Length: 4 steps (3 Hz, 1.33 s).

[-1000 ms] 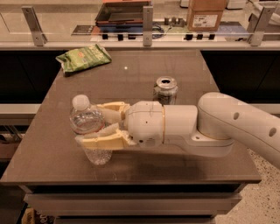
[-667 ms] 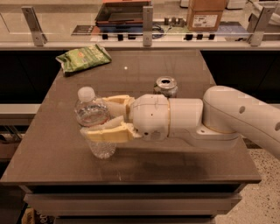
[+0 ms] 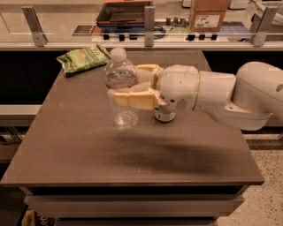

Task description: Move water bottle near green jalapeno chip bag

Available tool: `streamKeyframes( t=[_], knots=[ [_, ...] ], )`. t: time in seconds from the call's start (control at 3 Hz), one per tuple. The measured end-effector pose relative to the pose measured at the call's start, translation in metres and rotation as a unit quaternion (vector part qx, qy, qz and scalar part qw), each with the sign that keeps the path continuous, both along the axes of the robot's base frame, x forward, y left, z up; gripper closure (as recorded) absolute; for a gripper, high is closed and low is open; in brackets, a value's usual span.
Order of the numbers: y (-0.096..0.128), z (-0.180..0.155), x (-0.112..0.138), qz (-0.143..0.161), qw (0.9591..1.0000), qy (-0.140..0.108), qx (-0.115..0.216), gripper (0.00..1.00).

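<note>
The water bottle (image 3: 121, 79) is clear ribbed plastic with a white cap, upright, and held above the brown table (image 3: 88, 145). My gripper (image 3: 128, 86) reaches in from the right and is shut on the bottle's middle, one cream finger (image 3: 132, 99) in front and one behind. The green jalapeno chip bag (image 3: 83, 59) lies flat at the table's far left corner, a short way up and left of the bottle.
A silver drink can (image 3: 164, 114) stands on the table just behind and below my wrist, mostly hidden. A counter with a glass rail, metal posts (image 3: 149, 20) and a cardboard box (image 3: 208, 13) runs along the back. My arm (image 3: 247, 99) covers the table's right side.
My gripper has lifted the bottle off the table and carried it up and toward the back right, closer to the chip bag. The can now sits behind my wrist.
</note>
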State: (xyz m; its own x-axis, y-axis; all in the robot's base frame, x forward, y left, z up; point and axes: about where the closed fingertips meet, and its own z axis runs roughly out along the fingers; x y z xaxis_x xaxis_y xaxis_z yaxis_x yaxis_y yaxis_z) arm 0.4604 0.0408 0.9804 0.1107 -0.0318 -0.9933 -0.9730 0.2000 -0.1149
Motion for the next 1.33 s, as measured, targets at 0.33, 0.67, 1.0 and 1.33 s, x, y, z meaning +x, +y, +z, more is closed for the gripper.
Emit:
streamKeyframes(
  t=[0.33,0.67,1.0,1.33],
  knots=[
    [-0.018,0.024,0.03,-0.021,0.9998,-0.008,0.0,1.0],
    [-0.026,0.045,0.052,-0.026,0.9995,-0.016,-0.003,1.0],
    [-0.02,0.065,0.086,-0.009,0.9998,-0.016,0.01,1.0],
    [-0.007,0.086,0.125,0.002,0.9994,-0.021,0.029,1.0]
  ],
)
